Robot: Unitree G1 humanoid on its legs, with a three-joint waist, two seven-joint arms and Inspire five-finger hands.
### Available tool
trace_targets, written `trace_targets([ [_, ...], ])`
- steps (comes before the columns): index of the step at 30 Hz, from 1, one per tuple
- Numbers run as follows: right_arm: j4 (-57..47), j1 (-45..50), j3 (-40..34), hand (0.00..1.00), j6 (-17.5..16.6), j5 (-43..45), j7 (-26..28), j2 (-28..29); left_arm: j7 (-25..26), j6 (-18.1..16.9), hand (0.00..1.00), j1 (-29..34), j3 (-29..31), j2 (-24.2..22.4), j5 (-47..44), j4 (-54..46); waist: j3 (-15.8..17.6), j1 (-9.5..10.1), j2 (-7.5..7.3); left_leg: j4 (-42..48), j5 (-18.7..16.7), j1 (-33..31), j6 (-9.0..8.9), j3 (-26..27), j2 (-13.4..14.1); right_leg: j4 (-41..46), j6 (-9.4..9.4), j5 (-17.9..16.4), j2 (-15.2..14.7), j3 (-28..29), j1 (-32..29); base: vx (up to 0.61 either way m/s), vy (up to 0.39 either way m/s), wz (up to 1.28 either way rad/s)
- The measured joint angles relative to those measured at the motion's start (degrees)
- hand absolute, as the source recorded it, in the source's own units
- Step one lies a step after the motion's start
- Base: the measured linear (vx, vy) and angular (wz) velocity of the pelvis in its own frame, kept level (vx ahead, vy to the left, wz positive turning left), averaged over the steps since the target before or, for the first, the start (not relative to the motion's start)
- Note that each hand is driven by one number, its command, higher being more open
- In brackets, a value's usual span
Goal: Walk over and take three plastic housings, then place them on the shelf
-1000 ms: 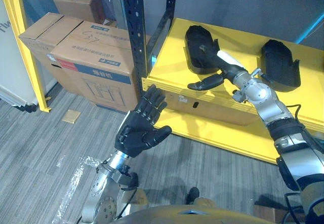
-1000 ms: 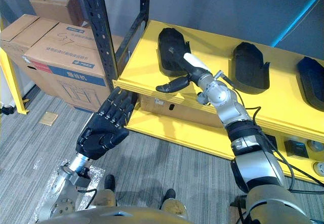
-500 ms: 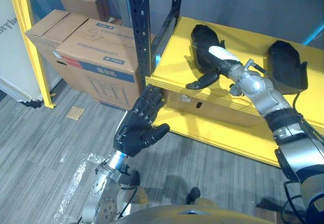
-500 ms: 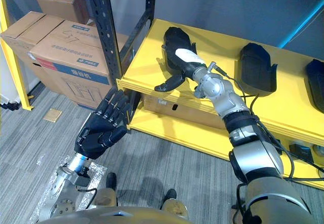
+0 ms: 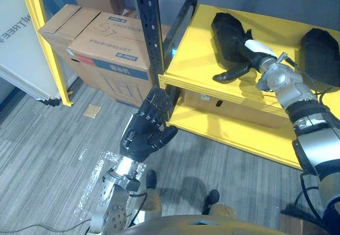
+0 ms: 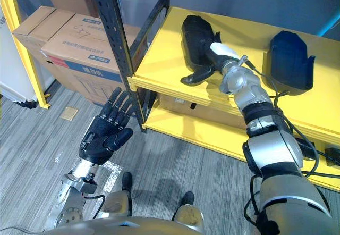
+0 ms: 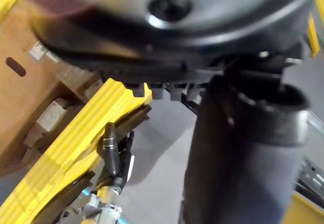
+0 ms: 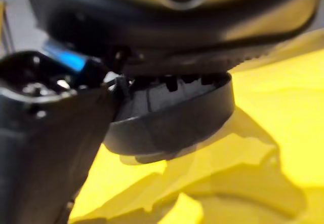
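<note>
Left hand [image 5: 143, 136]: positioned nearest the camera at 7 o'clock, raised above the grey wood-grain floor [image 5: 48, 155]. Palm faces up, fingers spread and released, holding nothing. A patch of clear crinkled film [image 5: 93, 179] lies on the floor at 7 o'clock of this hand; a small tan square [image 5: 92, 111] lies on the floor at 10 o'clock of it.

The dark perforated steel upright [image 5: 151, 27] stands just beyond the left fingertips. Brown cardboard boxes [image 5: 109, 49] are stacked at 9 o'clock of the upright, behind a yellow metal post [image 5: 48, 43].

The yellow rack shelf [image 5: 196, 54] extends from the upright toward 3 o'clock, with a lower yellow board [image 5: 234, 134] beneath it.

Right hand [image 5: 252, 62]: reaches onto the shelf at 2 o'clock of the view. Its fingers are extended along the shelf surface and not clenched; its white-covered back is at the near end of the black moulded plastic housing [image 5: 229, 30]. This housing lies flat on the shelf.

A second black plastic housing [image 6: 287, 54] lies on the same shelf, at 3 o'clock of the first and apart from it.
</note>
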Motion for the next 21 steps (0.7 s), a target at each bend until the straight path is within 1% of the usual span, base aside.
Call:
trace_targets([
  [4,0.2,-0.3,-1.6,1.00,0.7,0.7,1.3,0.0,0.3,-0.3,1.00,-0.7,0.0,0.0,-0.1,0.0,1.0,0.14,0.13,0.0,0.0,0.0,-0.01,0.0,0.0,1.0,-0.08,-0.5,-0.2,0.0,-0.4,-0.01,-0.002,0.00],
  [5,0.2,-0.3,-2.3,1.00,1.7,2.1,2.7,0.0,0.4,-0.3,1.00,-0.8,-0.2,0.0,-0.1,0.0,1.4,0.16,0.21,0.0,0.0,0.1,-0.01,0.1,0.0,1.1,-0.09,-0.5,-0.3,0.1,-0.4,0.00,0.000,0.00],
  [11,1.2,-1.3,-4.7,1.00,5.7,2.6,6.2,0.5,1.5,-0.3,1.00,-1.2,-2.0,-0.1,-0.1,-0.1,1.7,0.35,0.30,0.1,0.0,0.7,-0.01,0.4,0.0,2.9,-0.14,-1.4,-0.5,0.5,-0.8,0.00,-0.002,-0.01],
  [13,1.7,-1.3,-5.8,1.00,5.9,2.6,6.3,1.1,1.6,-0.3,1.00,-1.2,-2.1,-0.2,-0.1,-0.1,1.7,0.43,0.30,0.1,0.0,0.7,-0.02,0.5,0.1,3.0,-0.18,-1.5,-0.5,0.6,-0.8,0.00,0.000,0.00],
  [14,1.9,-1.3,-6.4,0.00,6.1,2.0,6.3,1.6,1.8,-0.3,1.00,-1.2,-2.3,-0.3,-0.1,-0.1,1.7,0.43,0.30,0.1,0.0,0.8,-0.02,0.5,0.1,3.2,-0.21,-1.5,-0.6,0.6,-0.8,0.00,0.000,0.00],
  [15,1.9,-1.3,-6.7,0.00,6.2,1.9,6.3,1.9,1.9,-0.2,1.00,-1.2,-2.3,-0.3,0.0,-0.1,1.7,0.41,0.29,0.1,0.0,0.9,-0.02,0.6,0.1,3.2,-0.28,-1.5,-0.6,0.6,-0.8,-0.03,-0.008,-0.04],
  [17,2.0,-1.1,-6.8,0.00,5.7,-2.6,6.1,2.6,2.0,-0.2,1.00,-1.2,-2.3,-0.4,0.0,-0.1,1.7,0.39,0.29,0.1,0.0,1.2,-0.05,0.7,0.1,3.8,-0.31,-1.9,-0.7,0.6,-0.9,-0.03,-0.010,-0.04],
  [18,2.0,-1.1,-6.7,0.00,5.6,-3.2,5.9,2.7,2.0,-0.2,1.00,-1.2,-2.3,-0.4,0.0,-0.1,1.7,0.38,0.28,0.1,0.0,1.2,-0.05,0.7,0.1,3.8,-0.32,-1.9,-0.7,0.6,-0.9,0.00,0.000,0.00],
  [21,1.4,-1.1,-6.6,0.00,4.3,-7.0,3.3,2.7,2.1,-0.1,1.00,-1.2,-2.3,-0.4,0.0,-0.1,1.6,0.39,0.22,0.0,0.0,1.2,-0.06,0.8,0.1,3.8,-0.34,-2.0,-0.8,0.6,-0.9,-0.02,-0.004,-0.01],
])
